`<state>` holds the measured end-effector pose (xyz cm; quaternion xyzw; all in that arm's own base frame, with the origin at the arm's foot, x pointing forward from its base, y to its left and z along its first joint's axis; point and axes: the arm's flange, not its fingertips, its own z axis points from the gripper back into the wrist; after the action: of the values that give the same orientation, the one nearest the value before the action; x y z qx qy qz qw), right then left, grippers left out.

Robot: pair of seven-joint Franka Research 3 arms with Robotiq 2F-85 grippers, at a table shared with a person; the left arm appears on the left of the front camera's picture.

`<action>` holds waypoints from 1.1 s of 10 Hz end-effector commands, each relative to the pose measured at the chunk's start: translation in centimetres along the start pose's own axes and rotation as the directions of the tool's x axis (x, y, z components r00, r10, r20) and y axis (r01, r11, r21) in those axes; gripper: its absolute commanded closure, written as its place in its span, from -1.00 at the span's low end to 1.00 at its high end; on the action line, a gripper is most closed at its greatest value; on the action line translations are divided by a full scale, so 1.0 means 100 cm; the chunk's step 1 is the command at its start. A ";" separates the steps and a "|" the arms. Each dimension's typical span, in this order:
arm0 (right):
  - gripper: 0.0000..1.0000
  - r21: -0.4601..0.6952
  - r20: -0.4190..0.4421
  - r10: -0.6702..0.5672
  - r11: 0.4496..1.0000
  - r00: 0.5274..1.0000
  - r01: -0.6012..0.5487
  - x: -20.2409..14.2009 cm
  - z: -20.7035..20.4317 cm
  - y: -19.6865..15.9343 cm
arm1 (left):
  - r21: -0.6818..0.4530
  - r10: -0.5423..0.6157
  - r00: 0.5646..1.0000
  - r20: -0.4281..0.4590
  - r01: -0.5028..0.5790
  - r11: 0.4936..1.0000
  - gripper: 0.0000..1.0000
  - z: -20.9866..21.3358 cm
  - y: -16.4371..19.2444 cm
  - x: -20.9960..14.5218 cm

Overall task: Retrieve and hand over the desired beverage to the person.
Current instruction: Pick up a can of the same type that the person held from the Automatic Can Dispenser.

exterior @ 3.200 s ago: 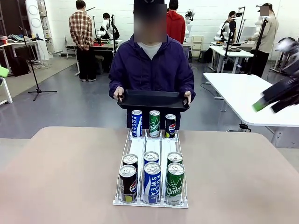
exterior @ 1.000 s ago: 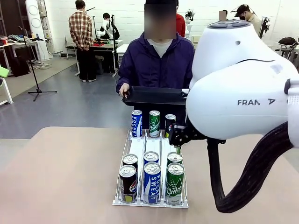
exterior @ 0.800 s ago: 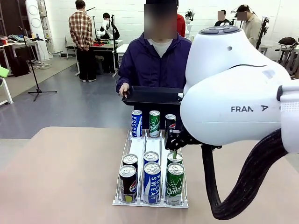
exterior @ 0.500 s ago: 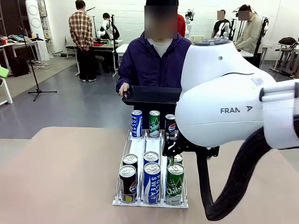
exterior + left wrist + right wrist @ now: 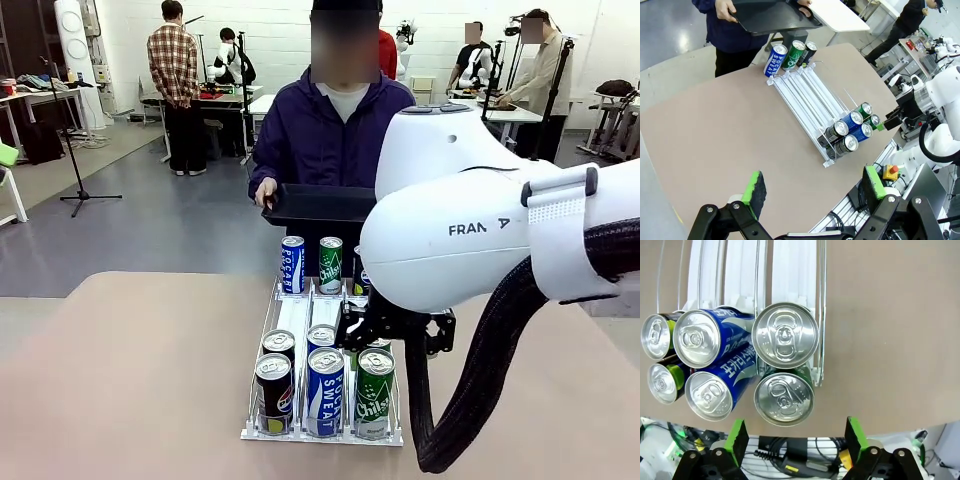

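Having swung in from the side, I am lowering my right gripper (image 5: pixel 796 437), spread wide and empty, over the green cans (image 5: pixel 785 335) at the rack's (image 5: pixel 795 270) near end. The grasp is looking close, and the person (image 5: pixel 335 130) is waiting beyond with a tray (image 5: pixel 320 205).

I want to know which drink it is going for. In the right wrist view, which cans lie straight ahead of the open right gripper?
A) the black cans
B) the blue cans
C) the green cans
C: the right gripper, open, points at the two green cans, while the blue cans sit off to one side.
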<state>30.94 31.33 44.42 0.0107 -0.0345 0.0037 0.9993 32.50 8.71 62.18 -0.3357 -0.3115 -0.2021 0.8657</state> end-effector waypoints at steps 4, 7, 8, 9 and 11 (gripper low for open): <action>-1.00 0.020 -0.014 0.050 0.999 0.999 -0.050 0.012 -0.011 0.004 | -0.016 -0.017 1.000 0.012 0.018 1.000 -1.00 0.001 0.001 0.001; -1.00 0.015 -0.015 0.047 0.999 0.999 -0.046 0.022 -0.019 0.003 | -0.016 -0.017 1.000 0.012 0.018 1.000 -1.00 0.001 0.001 0.001; -1.00 0.012 -0.015 0.044 0.999 0.999 -0.044 0.024 -0.021 0.002 | -0.016 -0.017 1.000 0.012 0.018 1.000 -1.00 0.001 0.001 0.001; -1.00 0.008 -0.016 0.042 0.999 0.999 -0.042 0.025 -0.022 0.002 | -0.016 -0.017 1.000 0.012 0.018 1.000 -1.00 0.001 0.001 0.001; -1.00 0.006 -0.022 0.040 0.999 0.999 -0.040 0.030 -0.027 0.002 | -0.016 -0.017 1.000 0.012 0.018 1.000 -1.00 0.001 0.001 0.001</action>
<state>33.20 31.15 41.91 0.0137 -0.0202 0.0188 0.9995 32.46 8.72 62.24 -0.3397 -0.3118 -0.2028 0.8639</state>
